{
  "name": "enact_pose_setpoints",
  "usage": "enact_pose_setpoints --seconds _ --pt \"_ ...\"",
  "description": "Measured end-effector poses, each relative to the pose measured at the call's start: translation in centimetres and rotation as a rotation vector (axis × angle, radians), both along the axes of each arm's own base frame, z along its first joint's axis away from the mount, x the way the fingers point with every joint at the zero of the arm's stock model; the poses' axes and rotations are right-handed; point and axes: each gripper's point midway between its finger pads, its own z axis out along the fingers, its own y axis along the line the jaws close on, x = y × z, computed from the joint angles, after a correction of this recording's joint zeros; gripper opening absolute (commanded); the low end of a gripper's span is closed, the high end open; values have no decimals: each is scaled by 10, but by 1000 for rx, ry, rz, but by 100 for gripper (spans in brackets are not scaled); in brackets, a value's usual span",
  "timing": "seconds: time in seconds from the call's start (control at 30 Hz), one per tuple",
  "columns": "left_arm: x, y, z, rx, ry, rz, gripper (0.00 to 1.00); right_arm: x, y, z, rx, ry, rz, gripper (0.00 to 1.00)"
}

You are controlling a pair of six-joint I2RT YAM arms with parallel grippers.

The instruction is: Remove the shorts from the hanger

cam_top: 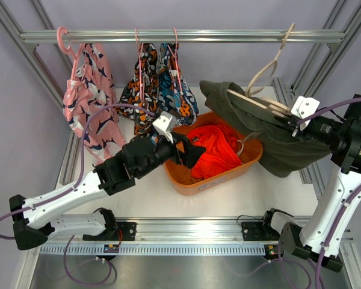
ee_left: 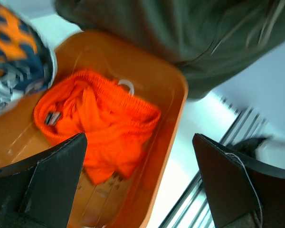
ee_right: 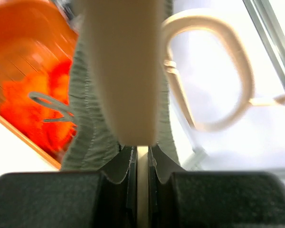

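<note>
The dark olive green shorts [cam_top: 271,135] hang on a cream hanger [cam_top: 262,102] at the right, its hook over the rail [cam_top: 228,36]. My right gripper [cam_top: 289,123] is shut on the end of that hanger [ee_right: 123,71], with olive cloth [ee_right: 85,128] on both sides of it. The plain orange-red shorts [cam_top: 216,147] lie in an orange bin [cam_top: 216,180]. My left gripper [cam_top: 192,152] is open and empty, well above the bin's left side, with the orange-red shorts [ee_left: 99,123] just beyond its fingers [ee_left: 52,175].
Pink printed shorts [cam_top: 90,102] hang on a pink hanger at the rail's left. Blue and orange printed shorts [cam_top: 159,84] hang at the middle, just behind my left wrist. Metal frame posts stand at both sides, and a slotted rail runs along the near edge.
</note>
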Motion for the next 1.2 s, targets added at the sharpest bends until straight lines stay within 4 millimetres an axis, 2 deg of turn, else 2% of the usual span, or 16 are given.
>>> enact_pose_setpoints --seconds 0.1,0.2,0.33,0.43,0.57,0.67,0.83,0.93,0.97,1.03,1.07,1.17,1.2 --pt "5 -10 36 -83 5 15 99 -4 10 -1 83 50 25 0" --pt "7 -15 69 -174 5 22 99 -2 10 -19 120 115 22 0" --pt "9 -14 91 -258 33 48 98 3 9 -46 148 195 26 0" --pt "17 -14 98 -303 69 92 96 3 12 -57 153 226 44 0" --pt "31 -22 106 -338 117 155 93 -2 18 -58 151 225 64 0" --pt "41 -36 101 -333 159 177 91 -8 22 -58 161 231 69 0" --pt "54 -66 81 -291 227 189 86 -17 27 -68 196 280 58 0" --pt "60 -78 67 -256 260 200 77 -19 28 -73 211 306 53 0" --pt "62 -80 62 -240 271 207 65 -19 28 -74 216 314 51 0" --pt "66 -84 57 -215 283 225 49 -19 28 -76 223 325 48 0" --pt "68 -84 56 -206 286 236 34 -19 28 -76 225 328 47 0" --pt "71 -81 52 -176 282 264 16 -19 28 -77 228 333 42 0" --pt "71 -79 52 -168 277 272 6 -19 27 -77 227 332 42 0"
